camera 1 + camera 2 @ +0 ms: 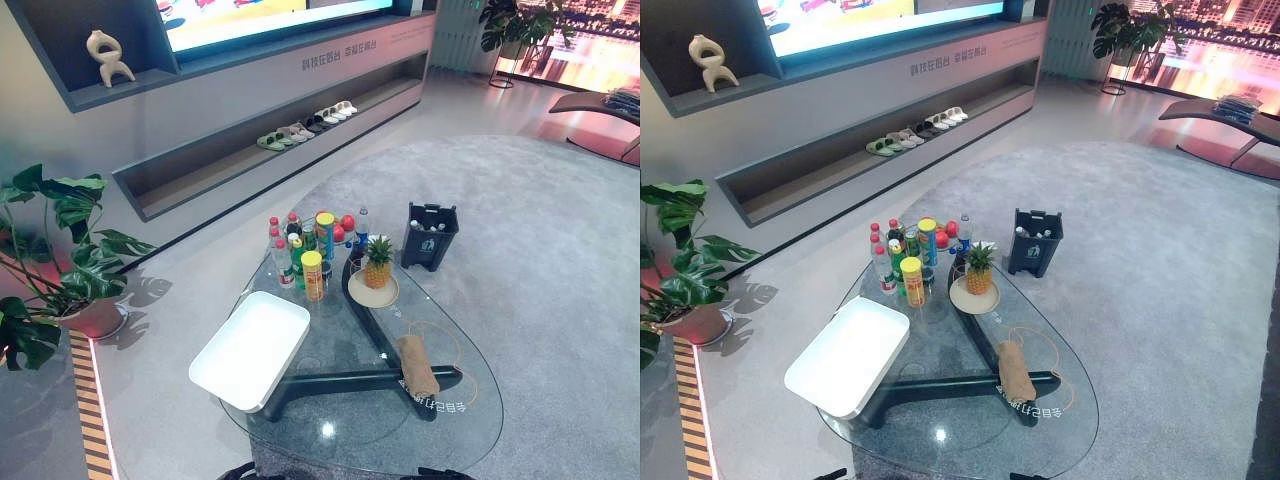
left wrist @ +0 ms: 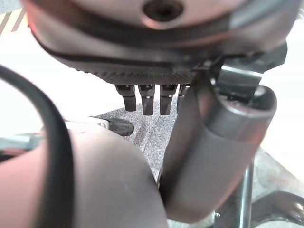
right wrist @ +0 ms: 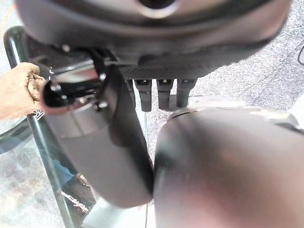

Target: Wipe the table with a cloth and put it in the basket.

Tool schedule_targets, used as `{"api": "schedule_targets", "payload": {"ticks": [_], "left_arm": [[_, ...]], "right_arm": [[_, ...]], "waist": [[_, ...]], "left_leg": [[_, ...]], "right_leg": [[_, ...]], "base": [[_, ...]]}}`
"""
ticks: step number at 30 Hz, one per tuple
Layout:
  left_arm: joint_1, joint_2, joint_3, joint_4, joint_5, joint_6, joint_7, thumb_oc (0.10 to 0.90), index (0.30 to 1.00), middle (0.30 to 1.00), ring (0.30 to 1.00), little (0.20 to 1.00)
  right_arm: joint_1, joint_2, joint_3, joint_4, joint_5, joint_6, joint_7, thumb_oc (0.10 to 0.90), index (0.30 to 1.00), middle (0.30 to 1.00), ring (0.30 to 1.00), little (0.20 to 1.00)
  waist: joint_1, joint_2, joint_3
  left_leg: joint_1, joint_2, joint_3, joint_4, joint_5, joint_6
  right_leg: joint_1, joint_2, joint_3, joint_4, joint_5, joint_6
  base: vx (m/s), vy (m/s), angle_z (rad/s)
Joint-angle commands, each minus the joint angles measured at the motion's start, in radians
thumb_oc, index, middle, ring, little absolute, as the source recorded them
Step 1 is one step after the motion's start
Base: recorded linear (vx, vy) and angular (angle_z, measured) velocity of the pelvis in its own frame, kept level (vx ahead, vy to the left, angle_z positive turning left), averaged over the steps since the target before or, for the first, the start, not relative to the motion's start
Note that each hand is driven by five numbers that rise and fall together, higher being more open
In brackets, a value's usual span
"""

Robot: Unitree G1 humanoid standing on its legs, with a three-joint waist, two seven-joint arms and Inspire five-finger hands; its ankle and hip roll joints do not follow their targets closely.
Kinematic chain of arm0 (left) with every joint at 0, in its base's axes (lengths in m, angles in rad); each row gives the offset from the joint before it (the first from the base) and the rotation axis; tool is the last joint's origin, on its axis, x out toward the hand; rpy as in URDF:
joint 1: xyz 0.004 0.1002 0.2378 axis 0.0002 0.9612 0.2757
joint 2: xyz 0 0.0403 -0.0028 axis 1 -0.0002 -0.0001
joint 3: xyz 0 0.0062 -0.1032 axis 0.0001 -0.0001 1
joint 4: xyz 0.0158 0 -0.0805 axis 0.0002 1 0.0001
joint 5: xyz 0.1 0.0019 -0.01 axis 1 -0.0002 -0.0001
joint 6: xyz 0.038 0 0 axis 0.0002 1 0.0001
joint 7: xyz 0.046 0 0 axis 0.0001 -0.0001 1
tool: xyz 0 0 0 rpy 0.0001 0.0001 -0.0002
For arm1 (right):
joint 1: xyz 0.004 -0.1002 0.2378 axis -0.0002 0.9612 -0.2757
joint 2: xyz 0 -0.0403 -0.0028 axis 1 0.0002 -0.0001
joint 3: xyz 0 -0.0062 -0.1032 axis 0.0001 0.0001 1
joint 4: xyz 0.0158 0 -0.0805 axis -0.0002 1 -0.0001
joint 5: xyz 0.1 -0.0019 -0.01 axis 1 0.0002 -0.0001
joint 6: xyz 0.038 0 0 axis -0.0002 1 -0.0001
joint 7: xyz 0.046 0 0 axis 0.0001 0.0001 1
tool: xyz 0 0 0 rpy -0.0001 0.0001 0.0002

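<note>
Table: we see a glass-topped coffee table [image 1: 330, 420] on a dark base, standing on grey carpet.
Cloth: a tan cloth [image 1: 417, 365], rolled or bunched, lies on the glass on the right side of the table, apart from the other items; it also appears in the right wrist view [image 3: 16, 90].
Basket: we note a white rectangular basket [image 1: 251, 349] on the left part of the table, well apart from the cloth.
Other items: a group of bottles and cans [image 1: 305, 245] stands at the far end, with a pineapple [image 1: 377, 262] on a plate [image 1: 373, 291] just beside it.
Floor: a dark bin [image 1: 429, 236] holding bottles stands beyond the table.
Left hand [image 2: 152, 97]: fingers hang straight and relaxed, holding nothing.
Right hand [image 3: 161, 92]: fingers likewise straight, nothing in its grasp; we see the cloth lying beyond it, untouched.
</note>
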Motion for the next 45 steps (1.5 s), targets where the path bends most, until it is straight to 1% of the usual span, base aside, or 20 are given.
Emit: {"api": "schedule_targets", "payload": {"ticks": [1,3,6,8,10,11,13,14,15,19,23,25,26,28,29,30,35,37,41,45], "left_arm": [[-0.063,-0.03,-0.013,0.02,0.006,-0.04,0.016,0.8,0.9,0.9,0.9,0.9],[-0.066,-0.027,-0.017,0.015,0.004,-0.041,0.017,0.8,0.9,0.9,0.9,0.9],[-0.079,-0.015,-0.034,0.0,-0.015,-0.05,0.019,0.8,0.9,0.9,0.9,0.9],[-0.095,-0.006,-0.045,-0.012,-0.025,-0.058,0.029,0.8,0.9,0.9,0.9,0.9],[-0.108,-0.007,-0.051,-0.015,-0.039,-0.074,0.031,0.8,0.9,0.9,0.9,0.9],[-0.11,-0.007,-0.052,-0.017,-0.041,-0.074,0.032,0.8,0.9,0.9,0.9,0.9],[-0.128,-0.014,-0.067,-0.032,-0.062,-0.081,0.036,0.8,0.9,0.9,0.9,0.9],[-0.13,-0.016,-0.071,-0.039,-0.066,-0.082,0.039,0.8,0.9,0.9,0.9,0.9],[-0.14,-0.022,-0.089,-0.068,-0.081,-0.086,0.052,0.8,0.9,0.9,0.9,0.9],[-0.14,-0.023,-0.116,-0.139,-0.115,-0.1,0.073,0.8,0.9,0.9,0.9,0.9],[-0.13,-0.019,-0.117,-0.19,-0.142,-0.093,0.083,0.8,0.9,0.9,0.9,0.9],[-0.119,-0.017,-0.117,-0.198,-0.139,-0.092,0.084,0.8,0.9,0.9,0.9,0.9],[-0.107,-0.013,-0.116,-0.209,-0.138,-0.092,0.084,0.8,0.9,0.9,0.9,0.9],[-0.101,-0.01,-0.116,-0.213,-0.141,-0.094,0.085,0.8,0.9,0.9,0.9,0.9],[-0.099,-0.006,-0.111,-0.213,-0.144,-0.097,0.085,0.8,0.9,0.9,0.9,0.9],[-0.098,-0.005,-0.107,-0.211,-0.146,-0.102,0.083,0.8,0.9,0.9,0.9,0.9],[-0.1,-0.006,-0.105,-0.192,-0.165,-0.131,0.06,0.8,0.9,0.9,0.9,0.9],[-0.105,-0.008,-0.107,-0.185,-0.172,-0.141,0.052,0.8,0.9,0.9,0.9,0.9],[-0.123,-0.013,-0.114,-0.181,-0.183,-0.151,0.054,0.8,0.9,0.9,0.9,0.9],[-0.133,-0.015,-0.115,-0.187,-0.191,-0.147,0.055,0.8,0.9,0.9,0.9,0.9]], "right_arm": [[-0.011,0.005,0.063,0.043,-0.024,-0.021,-0.02,0.8,0.9,0.9,0.9,0.9],[-0.015,0.001,0.064,0.033,-0.016,-0.034,-0.026,0.8,0.9,0.9,0.9,0.9],[-0.033,-0.012,0.067,-0.001,0.016,-0.069,-0.051,0.8,0.9,0.9,0.9,0.9],[-0.053,-0.023,0.066,-0.026,0.047,-0.108,-0.083,0.8,0.9,0.9,0.9,0.9],[-0.073,-0.026,0.067,-0.053,0.066,-0.177,-0.121,0.8,0.9,0.9,0.9,0.9],[-0.075,-0.026,0.069,-0.057,0.068,-0.183,-0.127,0.8,0.9,0.9,0.9,0.9],[-0.087,-0.02,0.084,-0.112,0.082,-0.23,-0.19,0.8,0.9,0.9,0.9,0.9],[-0.089,-0.019,0.09,-0.133,0.087,-0.231,-0.208,0.8,0.9,0.9,0.9,0.9],[-0.095,-0.017,0.113,-0.228,0.097,-0.247,-0.281,0.8,0.9,0.9,0.9,0.9],[-0.091,-0.027,0.147,-0.474,0.086,-0.235,-0.428,0.8,0.9,0.9,0.9,0.9],[-0.079,-0.049,0.156,-0.647,0.057,-0.248,-0.517,0.8,0.9,0.9,0.9,0.9],[-0.071,-0.058,0.153,-0.704,0.05,-0.274,-0.541,0.8,0.9,0.9,0.9,0.9],[-0.06,-0.07,0.15,-0.795,0.053,-0.276,-0.571,0.8,0.9,0.9,0.9,0.9],[-0.054,-0.076,0.144,-0.842,0.047,-0.288,-0.587,0.8,0.9,0.9,0.9,0.9],[-0.049,-0.082,0.134,-0.902,0.031,-0.319,-0.618,0.8,0.9,0.9,0.9,0.9],[-0.047,-0.087,0.126,-0.939,0.017,-0.332,-0.644,0.8,0.9,0.9,0.9,0.9],[-0.052,-0.114,0.082,-1.076,-0.031,-0.423,-0.792,0.8,0.9,0.9,0.9,0.9],[-0.06,-0.119,0.069,-1.103,-0.054,-0.437,-0.844,0.8,0.9,0.9,0.9,0.9],[-0.099,-0.128,0.048,-1.156,-0.103,-0.446,-0.962,0.8,0.9,0.9,0.9,0.9],[-0.141,-0.138,0.028,-1.219,-0.158,-0.431,-1.042,0.8,0.9,0.9,0.9,0.9]], "waist": [[0.004,-0.028,0.045],[0.005,-0.029,0.054],[0.003,-0.029,0.087],[-0.001,-0.028,0.121],[-0.007,-0.021,0.154],[-0.008,-0.02,0.157],[-0.016,-0.013,0.191],[-0.018,-0.012,0.199],[-0.025,-0.01,0.227],[-0.045,-0.007,0.274],[-0.059,-0.005,0.304],[-0.062,-0.007,0.313],[-0.066,-0.01,0.323],[-0.069,-0.012,0.33],[-0.074,-0.014,0.34],[-0.077,-0.015,0.346],[-0.086,-0.015,0.374],[-0.087,-0.015,0.384],[-0.089,-0.015,0.408],[-0.088,-0.014,0.433]], "left_leg": [[-0.032,-0.059,0.03,0.022,-0.039,0.024],[-0.046,-0.059,0.032,0.03,-0.039,0.025],[-0.084,-0.061,0.029,0.039,-0.034,0.031],[-0.116,-0.064,0.026,0.041,-0.026,0.036],[-0.152,-0.07,0.02,0.049,-0.019,0.038],[-0.156,-0.071,0.02,0.051,-0.019,0.038],[-0.188,-0.08,0.015,0.067,-0.015,0.045],[-0.195,-0.082,0.015,0.071,-0.014,0.046],[-0.224,-0.088,0.014,0.092,-0.013,0.048],[-0.278,-0.1,0.017,0.139,-0.016,0.05],[-0.322,-0.111,0.024,0.19,-0.027,0.048],[-0.334,-0.113,0.028,0.206,-0.031,0.048],[-0.348,-0.115,0.031,0.218,-0.034,0.048],[-0.355,-0.116,0.035,0.225,-0.036,0.049],[-0.368,-0.117,0.04,0.234,-0.037,0.05],[-0.38,-0.117,0.043,0.241,-0.038,0.05],[-0.414,-0.121,0.055,0.262,-0.045,0.054],[-0.426,-0.123,0.058,0.271,-0.047,0.056],[-0.459,-0.125,0.068,0.296,-0.05,0.06],[-0.49,-0.124,0.073,0.326,-0.056,0.061]], "right_leg": [[-0.021,-0.001,0.017,0.035,-0.016,0.018],[-0.034,-0.002,0.017,0.039,-0.015,0.017],[-0.076,-0.001,0.022,0.049,-0.007,0.014],[-0.112,0.003,0.028,0.055,0.0,0.011],[-0.153,0.009,0.035,0.07,0.005,0.008],[-0.157,0.009,0.036,0.072,0.005,0.008],[-0.189,0.01,0.035,0.091,0.004,0.001],[-0.196,0.01,0.035,0.096,0.004,-0.001],[-0.223,0.011,0.035,0.114,0.003,-0.006],[-0.277,0.016,0.044,0.148,0.004,-0.015],[-0.314,0.017,0.045,0.176,0.001,-0.022],[-0.323,0.017,0.045,0.185,0.0,-0.023],[-0.333,0.017,0.048,0.192,-0.001,-0.023],[-0.342,0.017,0.05,0.199,-0.002,-0.024],[-0.357,0.018,0.052,0.208,-0.002,-0.024],[-0.37,0.018,0.054,0.215,-0.002,-0.023],[-0.409,0.02,0.062,0.23,0.0,-0.02],[-0.423,0.02,0.063,0.239,0.0,-0.02],[-0.459,0.02,0.062,0.261,0.002,-0.022],[-0.486,0.018,0.058,0.281,0.001,-0.024]], "base": [[0.0,0.0,0.0],[0.0,0.0,0.0],[-0.08,-0.016,0.0],[-0.16,-0.002,0.0],[-0.13,0.021,0.02],[-0.12,0.038,0.0],[-0.11,0.034,0.01],[-0.12,0.022,0.02],[-0.13,0.016,-0.01],[-0.09,0.026,0.0],[-0.05,0.042,-0.02],[0.0,0.0,0.0],[0.0,0.0,0.0],[-0.01,0.013,-0.02],[-0.02,0.033,-0.05],[-0.03,0.04,-0.07],[-0.01,0.033,-0.07],[0.0,0.015,0.0],[0.0,0.034,-0.02],[0.01,0.014,-0.01]]}}
